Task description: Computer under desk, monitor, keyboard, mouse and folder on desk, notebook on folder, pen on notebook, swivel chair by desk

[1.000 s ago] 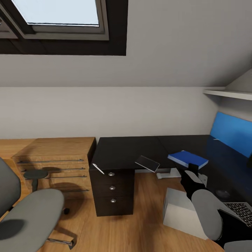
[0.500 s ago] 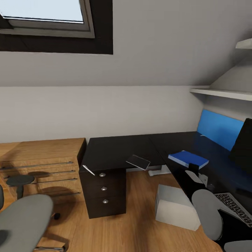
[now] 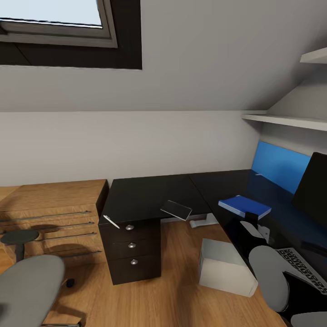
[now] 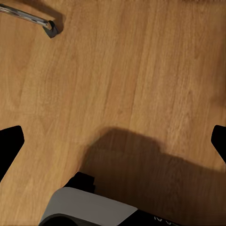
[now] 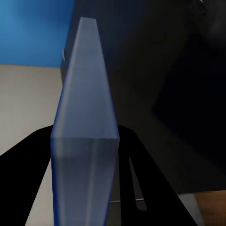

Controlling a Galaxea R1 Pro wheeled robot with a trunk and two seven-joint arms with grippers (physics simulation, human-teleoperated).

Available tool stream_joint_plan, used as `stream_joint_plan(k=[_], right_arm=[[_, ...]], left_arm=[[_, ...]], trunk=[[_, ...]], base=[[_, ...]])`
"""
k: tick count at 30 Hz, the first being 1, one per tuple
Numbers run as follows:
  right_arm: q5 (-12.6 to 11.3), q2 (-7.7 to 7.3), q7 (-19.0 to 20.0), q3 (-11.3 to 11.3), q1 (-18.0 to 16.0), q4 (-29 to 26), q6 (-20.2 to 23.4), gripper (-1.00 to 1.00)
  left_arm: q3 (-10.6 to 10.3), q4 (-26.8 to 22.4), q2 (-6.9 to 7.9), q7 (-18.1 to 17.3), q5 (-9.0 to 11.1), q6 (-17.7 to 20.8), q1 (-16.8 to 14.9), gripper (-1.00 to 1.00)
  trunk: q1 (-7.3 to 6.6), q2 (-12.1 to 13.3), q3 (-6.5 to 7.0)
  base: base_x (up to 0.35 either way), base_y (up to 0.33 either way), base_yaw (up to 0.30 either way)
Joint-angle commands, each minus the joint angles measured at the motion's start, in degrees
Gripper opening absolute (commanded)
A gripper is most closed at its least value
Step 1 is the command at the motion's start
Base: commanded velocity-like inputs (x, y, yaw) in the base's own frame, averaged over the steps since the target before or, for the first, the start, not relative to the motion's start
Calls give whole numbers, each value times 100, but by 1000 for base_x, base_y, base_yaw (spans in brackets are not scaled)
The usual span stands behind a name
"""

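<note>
My right gripper (image 3: 250, 223) is shut on the bright blue folder (image 3: 244, 206), holding it just above the black desk (image 3: 150, 195); in the right wrist view the folder's edge (image 5: 84, 117) sits between the fingers. A thin notebook (image 3: 176, 210) overhangs the desk's front edge, and a pen (image 3: 111, 221) lies at the corner above the drawers. The pale computer (image 3: 225, 268) stands on the floor. The monitor (image 3: 313, 190) and keyboard (image 3: 304, 268) are at the far right. The grey swivel chair (image 3: 27, 284) is at lower left. My left gripper (image 4: 113, 141) is open over the floor. The mouse is out of view.
A light-wood cabinet (image 3: 50, 204) stands left of the desk. A wall shelf (image 3: 286, 120) hangs over the blue back panel (image 3: 277, 165). A chrome chair leg with a castor (image 4: 33, 19) lies near my left gripper on the wood floor (image 3: 172, 295).
The head view has swung right, so everything has shifted left and the monitor has come into the picture. The folder has stayed in my right gripper.
</note>
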Motion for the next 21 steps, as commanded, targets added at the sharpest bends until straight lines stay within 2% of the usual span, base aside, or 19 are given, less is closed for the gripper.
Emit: stream_joint_plan(k=[1, 7, 15, 17, 21], right_arm=[[-15, -2, -14, 3, -3, -6, -13, -100], [19, -24, -9, 17, -3, 4, -27, -100], [111, -89, -9, 55, -3, 39, -84, -100], [448, -75, -9, 53, -3, 42, -463, -100], [671, -44, -11, 48, -3, 43, -994, -100]], left_arm=[[-44, -1, 5, 36, 58, -41, -6, 100], [-201, -1, 5, 35, 59, -41, -8, 100], [-231, -1, 5, 35, 59, -41, -8, 100], [-233, -1, 5, 35, 61, -41, -7, 100], [-233, -1, 4, 35, 60, -41, -9, 100]], trunk=[[2, -4, -7], [2, -4, -7], [2, -4, -7], [2, -4, -7], [2, -4, -7]], base=[[204, 0, -1], [258, 0, 0], [52, 0, 0], [6, 0, 0], [2, 0, 0]])
